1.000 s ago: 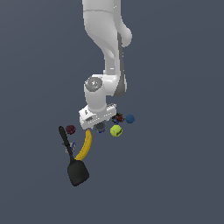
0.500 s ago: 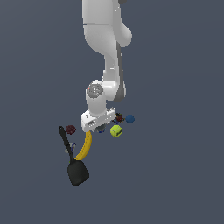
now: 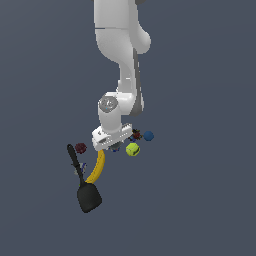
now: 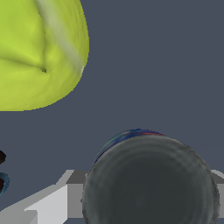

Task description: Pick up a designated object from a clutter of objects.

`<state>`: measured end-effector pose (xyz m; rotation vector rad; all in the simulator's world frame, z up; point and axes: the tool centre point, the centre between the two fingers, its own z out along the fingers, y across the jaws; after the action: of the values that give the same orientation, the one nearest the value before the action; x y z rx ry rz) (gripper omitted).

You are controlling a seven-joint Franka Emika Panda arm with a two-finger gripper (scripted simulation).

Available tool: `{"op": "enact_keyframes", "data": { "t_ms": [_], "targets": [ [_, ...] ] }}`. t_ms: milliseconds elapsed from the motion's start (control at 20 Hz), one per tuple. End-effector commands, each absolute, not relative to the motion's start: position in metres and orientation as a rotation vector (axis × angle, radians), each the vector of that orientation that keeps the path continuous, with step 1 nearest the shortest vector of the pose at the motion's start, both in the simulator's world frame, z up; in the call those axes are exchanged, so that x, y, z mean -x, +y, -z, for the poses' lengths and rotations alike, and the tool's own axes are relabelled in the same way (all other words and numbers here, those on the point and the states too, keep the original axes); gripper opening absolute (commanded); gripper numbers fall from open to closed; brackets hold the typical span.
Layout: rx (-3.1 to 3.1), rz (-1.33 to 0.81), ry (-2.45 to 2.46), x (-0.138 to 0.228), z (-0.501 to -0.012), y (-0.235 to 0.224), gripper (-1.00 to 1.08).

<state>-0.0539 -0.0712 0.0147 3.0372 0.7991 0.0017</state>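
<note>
The arm has been lowered into the clutter, so that the claw [image 3: 114, 145] is now set down among the items. On the exterior view, the can [image 3: 115, 148] is almost wholly hidden beneath the claw, with only a bluish scrap visible between the banana [image 3: 96, 168] and the yellow-green ball [image 3: 132, 149]. In the wrist view the can [image 4: 148, 179] is seen from above as a round grey top with a thin blue rim, with a grey finger [image 4: 48, 205] shown close at each side of it (contact cannot be made out). Whether the claw is clenched or released cannot be told. The yellow-green ball [image 4: 37, 50] is seen near the can, apart from it. The spatula [image 3: 86, 190] lies beside the banana.
</note>
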Motion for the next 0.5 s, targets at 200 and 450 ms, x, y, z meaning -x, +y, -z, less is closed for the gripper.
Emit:
{"op": "enact_keyframes", "data": {
  "t_ms": [200,450],
  "targets": [
    [-3.037,-0.002,0.799,0.054,-0.017,-0.071,-1.0],
    [-3.037,-0.002,0.799,0.056,-0.028,-0.072,-1.0]
  ]
}}
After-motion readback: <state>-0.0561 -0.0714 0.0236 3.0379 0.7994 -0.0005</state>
